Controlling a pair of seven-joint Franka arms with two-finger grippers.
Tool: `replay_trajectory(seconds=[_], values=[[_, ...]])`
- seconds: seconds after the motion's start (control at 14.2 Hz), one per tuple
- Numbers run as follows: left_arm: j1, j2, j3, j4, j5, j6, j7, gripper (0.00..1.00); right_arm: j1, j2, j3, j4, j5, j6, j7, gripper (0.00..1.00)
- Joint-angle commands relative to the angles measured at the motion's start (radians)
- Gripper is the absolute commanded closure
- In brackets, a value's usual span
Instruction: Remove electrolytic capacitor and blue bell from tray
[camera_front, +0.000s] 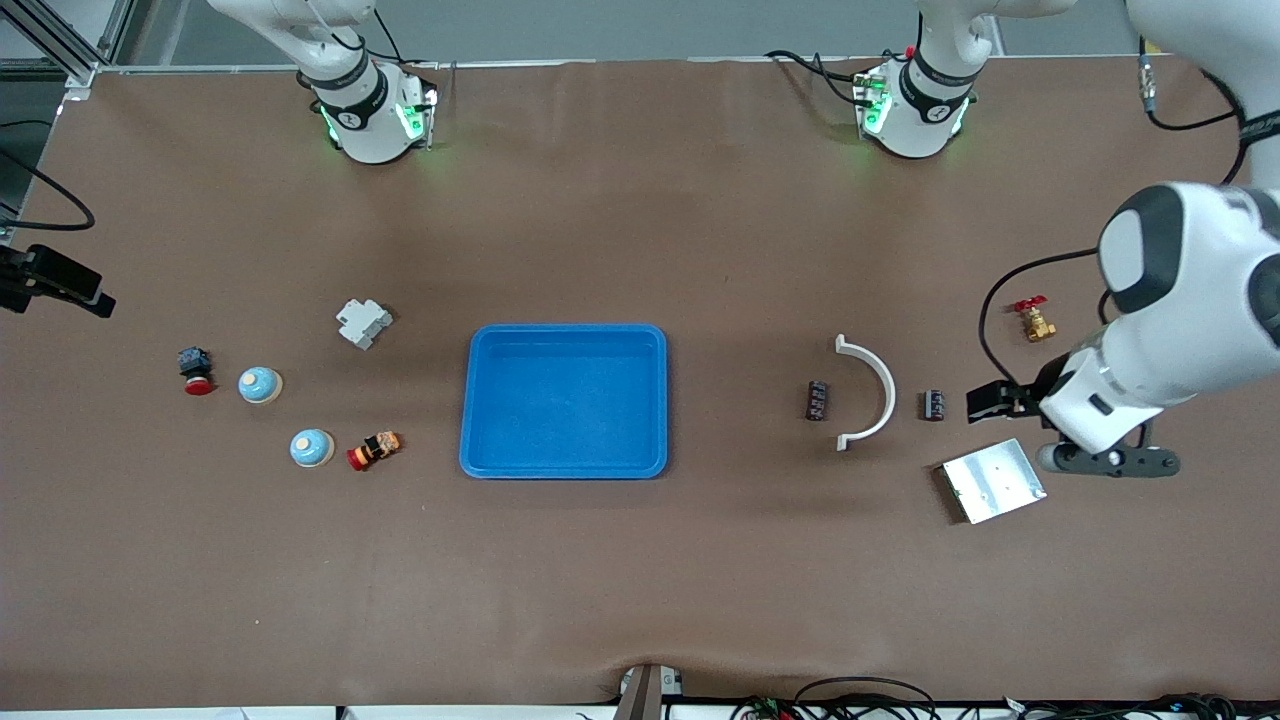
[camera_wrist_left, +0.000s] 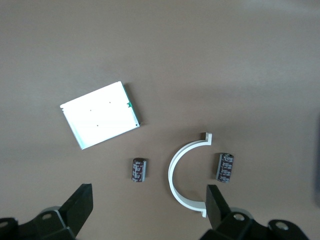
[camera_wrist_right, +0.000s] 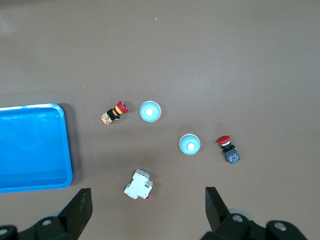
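Note:
Two dark capacitors (camera_front: 817, 400) (camera_front: 934, 404) lie toward the left arm's end of the table, one on each side of a white curved bracket (camera_front: 878, 375). The left wrist view shows these capacitors (camera_wrist_left: 139, 170) (camera_wrist_left: 225, 167) too. My left gripper (camera_front: 1020, 398) (camera_wrist_left: 147, 202) hangs open and empty above them. Two light blue bells (camera_front: 260, 384) (camera_front: 311, 447) sit toward the right arm's end, and they show in the right wrist view (camera_wrist_right: 189, 144) (camera_wrist_right: 149, 111). High over that area my right gripper (camera_wrist_right: 147, 205) is open and holds nothing.
A blue tray (camera_front: 565, 345) sits mid-table. Near the bells lie a white circuit breaker (camera_front: 363, 323), a red push button (camera_front: 197, 372) and an orange-red button (camera_front: 374, 450). A metal plate (camera_front: 993, 480) and a brass valve (camera_front: 1036, 322) lie by the capacitors.

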Motion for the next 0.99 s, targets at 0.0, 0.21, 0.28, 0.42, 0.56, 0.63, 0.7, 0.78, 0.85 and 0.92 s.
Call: replay_trajectory(seconds=[0.0, 0.21, 0.28, 0.42, 0.56, 0.63, 0.7, 0.78, 0.85, 0.92], values=[[0.003, -0.070, 0.005, -0.007, -0.006, -0.101, -0.011, 0.00, -0.020, -0.006, 0.009, 0.002, 0.020, -0.007, -0.017, 0.00], [0.003, -0.130, 0.025, -0.004, -0.006, -0.117, -0.030, 0.00, -0.020, -0.006, 0.009, 0.002, 0.020, -0.006, -0.017, 0.00], [0.003, -0.149, 0.028, -0.005, -0.003, -0.118, -0.028, 0.00, -0.020, -0.006, 0.009, 0.002, 0.020, -0.006, -0.017, 0.00], [0.003, -0.190, 0.031, -0.008, 0.031, -0.154, -0.024, 0.00, -0.020, -0.006, 0.009, 0.002, 0.020, -0.006, -0.017, 0.00], [0.003, -0.225, 0.022, -0.007, 0.066, -0.184, -0.024, 0.00, -0.020, -0.006, 0.009, 0.002, 0.020, -0.007, -0.017, 0.00], [0.002, -0.236, 0.017, -0.007, 0.068, -0.188, -0.027, 0.00, -0.020, -0.004, 0.009, 0.002, 0.020, -0.004, -0.017, 0.00], [0.002, -0.245, 0.002, -0.007, 0.068, -0.189, -0.025, 0.00, -0.020, -0.004, 0.009, 0.002, 0.020, -0.004, -0.017, 0.00], [0.000, -0.255, -0.004, -0.008, 0.070, -0.203, -0.027, 0.00, -0.018, -0.004, 0.009, 0.002, 0.020, -0.004, -0.017, 0.00], [-0.006, -0.256, -0.004, -0.008, 0.073, -0.223, -0.022, 0.00, -0.020, -0.004, 0.009, 0.002, 0.020, -0.004, -0.017, 0.00], [-0.007, -0.261, -0.006, -0.010, 0.085, -0.229, -0.018, 0.00, -0.020, -0.004, 0.009, 0.002, 0.020, -0.004, -0.017, 0.00]])
